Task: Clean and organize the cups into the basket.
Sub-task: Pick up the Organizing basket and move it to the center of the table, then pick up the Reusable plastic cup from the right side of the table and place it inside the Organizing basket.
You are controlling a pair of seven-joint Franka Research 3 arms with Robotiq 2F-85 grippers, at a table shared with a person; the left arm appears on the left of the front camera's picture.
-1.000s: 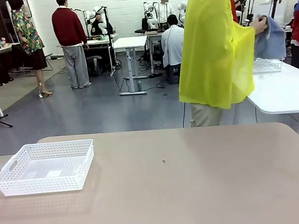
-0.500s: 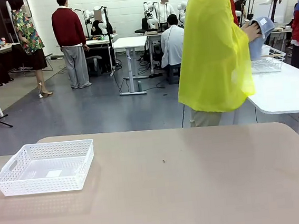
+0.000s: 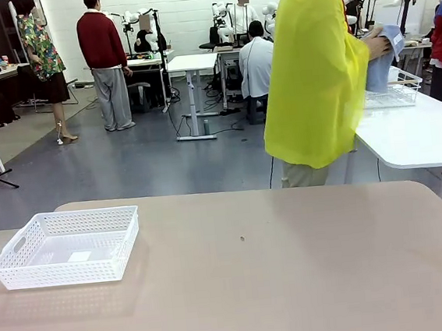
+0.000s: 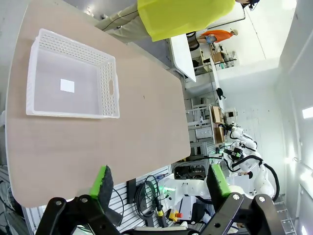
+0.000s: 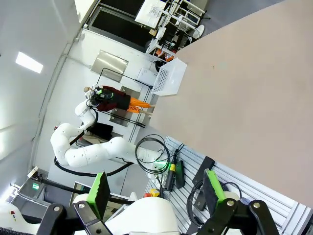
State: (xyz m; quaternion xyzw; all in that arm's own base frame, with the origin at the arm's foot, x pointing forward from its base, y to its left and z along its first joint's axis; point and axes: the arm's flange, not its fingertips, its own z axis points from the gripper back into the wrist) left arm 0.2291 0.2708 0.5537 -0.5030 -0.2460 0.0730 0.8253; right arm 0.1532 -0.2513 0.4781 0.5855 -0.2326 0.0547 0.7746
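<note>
The white lattice basket [image 3: 64,247] sits on the left part of the tan table, with nothing inside but a small white label; the left wrist view shows the basket [image 4: 73,78] from above. The cups are out of view. My left gripper [image 4: 159,183] hangs open high above the table's near edge, nothing between its green pads. My right gripper [image 5: 156,191] is open too, held off the table's near side. In that right wrist view the basket [image 5: 168,78] is small at the table's far end.
A person in a yellow cape [image 3: 314,70] stands past the far edge, turned toward a white side table [image 3: 422,134], hands on a blue-grey cloth [image 3: 379,60] by a wire basket [image 3: 394,90]. The tan table [image 3: 295,283] is bare right of the basket.
The person has drawn the blue-grey cloth in from the right and holds it at about the same height by the wire basket. The basket and both grippers stay put.
</note>
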